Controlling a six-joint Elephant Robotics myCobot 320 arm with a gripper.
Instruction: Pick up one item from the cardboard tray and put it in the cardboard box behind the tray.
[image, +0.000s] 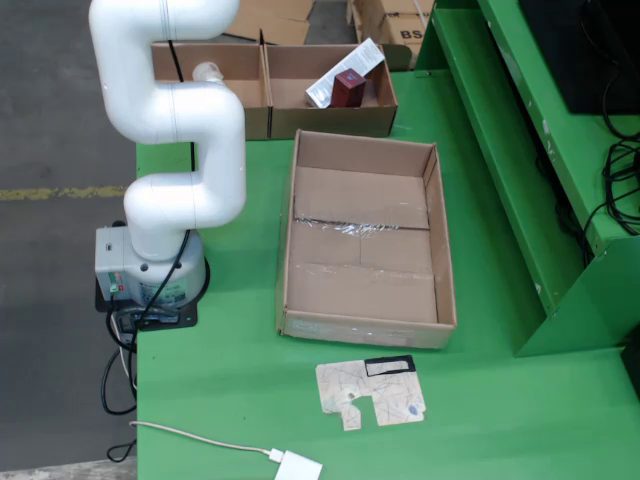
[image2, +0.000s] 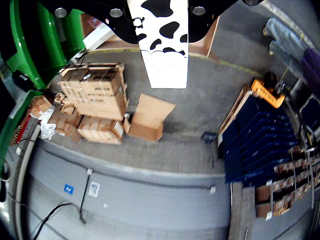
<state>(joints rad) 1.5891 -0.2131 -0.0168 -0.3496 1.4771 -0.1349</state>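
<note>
— What does your gripper (image2: 164, 15) hold?

— A white cow-spotted carton (image2: 164, 45), clamped, long axis pointing away.

— And the brown divided cardboard box (image: 275, 90)?

— Far of the empty-looking shallow cardboard tray (image: 365, 240); probably beneath me.

tray (image: 366, 240): empty, centre of green table (image: 240, 400)
box (image: 330, 120): behind tray, holds maroon item (image: 349, 88)
arm (image: 178, 130): left, upright

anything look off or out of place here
Yes. The cardboard tray is empty, though its floor shows crinkled tape. In the gripper view, the gripper holds a cow-patterned carton over the workshop floor, away from the table. A torn cardboard scrap lies loose on the green table in front of the tray.
</note>
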